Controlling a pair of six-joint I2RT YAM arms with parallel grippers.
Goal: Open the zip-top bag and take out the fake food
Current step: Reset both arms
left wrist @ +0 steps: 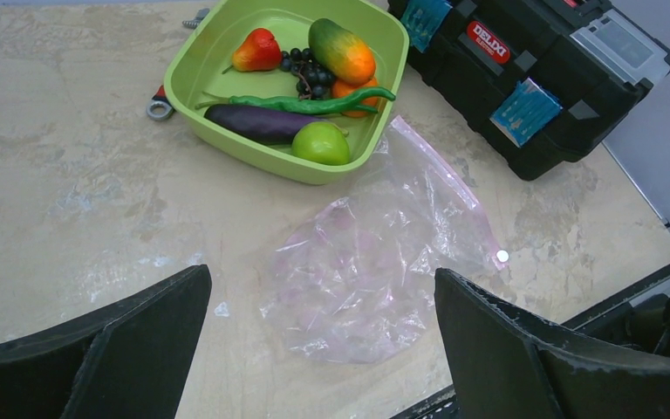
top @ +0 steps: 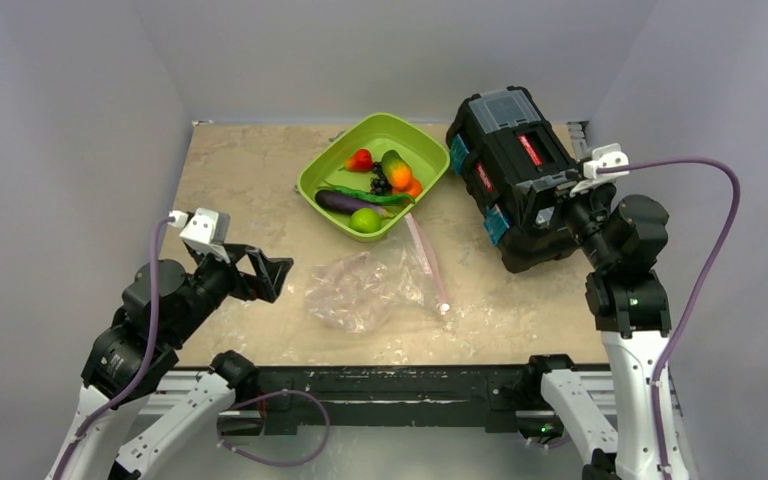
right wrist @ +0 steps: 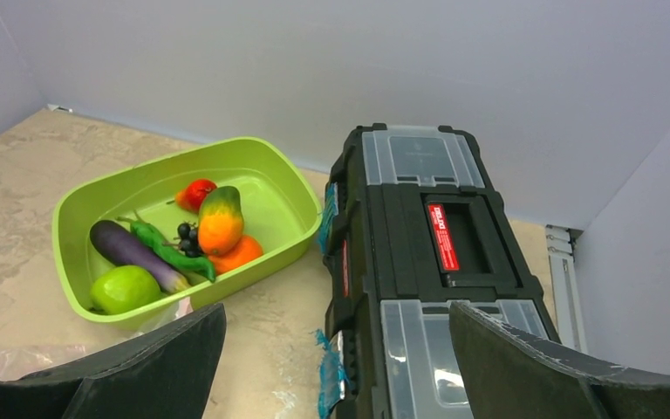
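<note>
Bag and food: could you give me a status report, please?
Left gripper open, beside bag. Right gripper open, over toolbox. Bag empty, flat; food in tray.

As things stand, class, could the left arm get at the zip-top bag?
Probably yes. The zip-top bag lies on the table just ahead of the left arm's open fingers, with nothing between them.

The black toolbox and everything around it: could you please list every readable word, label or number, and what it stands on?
"DELIXI": white letters on the red label on the black toolbox lid, left wrist view.
Same label, other views: too blurred to read.
No other text shows.
</note>
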